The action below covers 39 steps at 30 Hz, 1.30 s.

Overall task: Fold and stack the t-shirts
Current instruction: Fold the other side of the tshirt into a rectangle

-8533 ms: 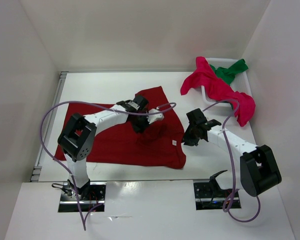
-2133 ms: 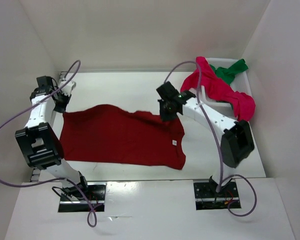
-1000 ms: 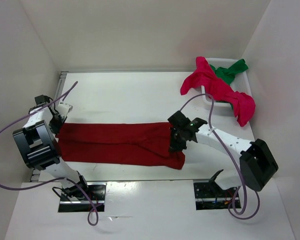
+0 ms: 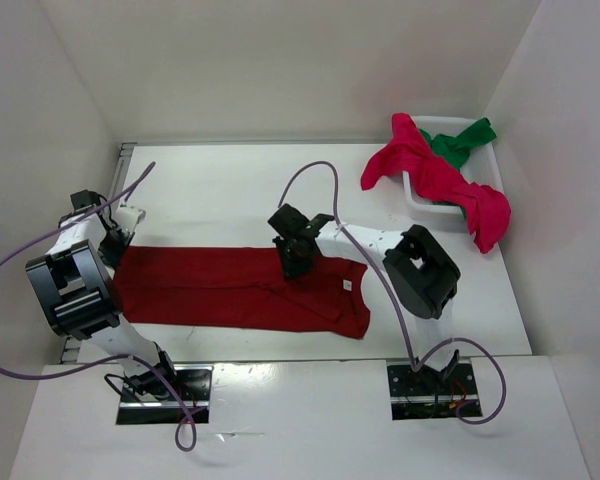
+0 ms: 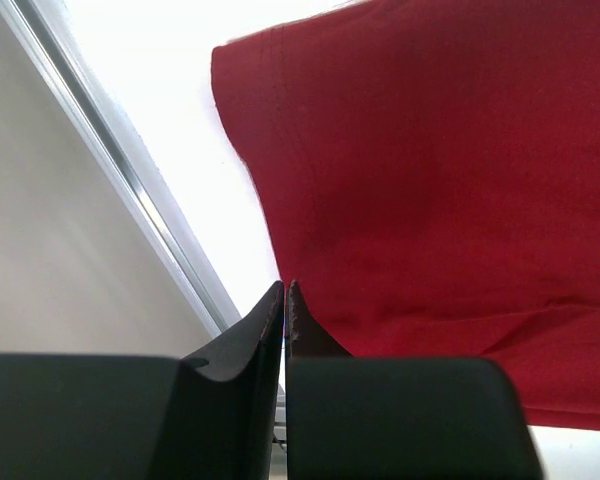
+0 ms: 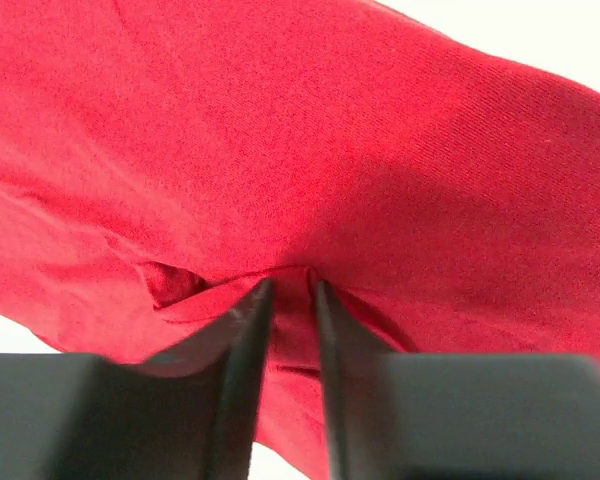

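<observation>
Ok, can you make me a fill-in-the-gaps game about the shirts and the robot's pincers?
1. The folded shirt on the table is dark ____.
2. The ____ pincer nips a fold near the middle of that shirt.
3. The green shirt lies in the white ____.

Missing words: red; right; basket.
</observation>
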Tool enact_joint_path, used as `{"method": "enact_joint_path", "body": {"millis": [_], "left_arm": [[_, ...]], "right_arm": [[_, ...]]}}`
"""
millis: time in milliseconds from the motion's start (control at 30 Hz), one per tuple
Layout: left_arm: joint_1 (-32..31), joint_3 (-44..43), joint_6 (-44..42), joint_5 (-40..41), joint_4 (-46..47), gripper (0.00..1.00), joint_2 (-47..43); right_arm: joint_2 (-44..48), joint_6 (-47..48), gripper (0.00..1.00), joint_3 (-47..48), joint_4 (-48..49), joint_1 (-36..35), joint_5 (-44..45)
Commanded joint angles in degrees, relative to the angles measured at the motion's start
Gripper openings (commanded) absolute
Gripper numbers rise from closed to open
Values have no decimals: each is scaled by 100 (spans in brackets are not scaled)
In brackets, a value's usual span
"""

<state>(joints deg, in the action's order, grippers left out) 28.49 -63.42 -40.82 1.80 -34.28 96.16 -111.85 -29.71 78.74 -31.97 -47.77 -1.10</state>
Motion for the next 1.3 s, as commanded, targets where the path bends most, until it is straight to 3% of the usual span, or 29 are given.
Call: {"method": "enact_joint_path", "body": {"millis": [0, 67, 200, 533, 667, 767, 900, 967, 1067, 1100, 1133, 1233, 1267], "left_arm": [[-10, -13, 74, -127, 18, 7, -150], [-10, -74, 127, -128, 18, 7, -150], [-62, -249, 179, -189, -34, 7, -150], [-63, -250, 179, -189, -35, 11, -97], [-63, -381, 179, 4, -35, 12, -97], [-63, -565, 118, 4, -35, 13, -97], [-185, -716, 118, 4, -158, 21, -97], [-422, -716, 118, 4, -158, 27, -229], [-782, -769, -13, -302, -516, 32, -475], [-1210, -934, -66, -495, -675, 34, -580], [-1493, -1005, -136, -984, -1007, 40, -807], [-2819, -1488, -277, -2172, -1773, 51, -897], [-3136, -1646, -278, -2436, -1888, 57, -897]], "right_arm": [[418, -52, 23, -86, 261, -179, -39], [602, -122, 11, -157, 261, -346, -92], [726, -175, 0, -271, 15, -593, -276], [770, 264, 0, -561, -591, -945, -1418], [778, 634, 4, -351, -1233, -1120, -1586], [1401, 529, 10, -280, -1391, -1173, -1262], [2263, -155, 29, -490, -480, -911, -893], [2326, -516, 34, -858, -302, -517, -132], [2090, -658, 20, -1141, -126, 55, 355], [2089, -711, 11, -1142, -126, 292, 530], [2036, -781, 8, -1142, -187, 347, 663], [2272, -1052, 7, -1378, -275, 409, 875], [2465, -1115, 12, -1657, -327, 565, 753]]}}
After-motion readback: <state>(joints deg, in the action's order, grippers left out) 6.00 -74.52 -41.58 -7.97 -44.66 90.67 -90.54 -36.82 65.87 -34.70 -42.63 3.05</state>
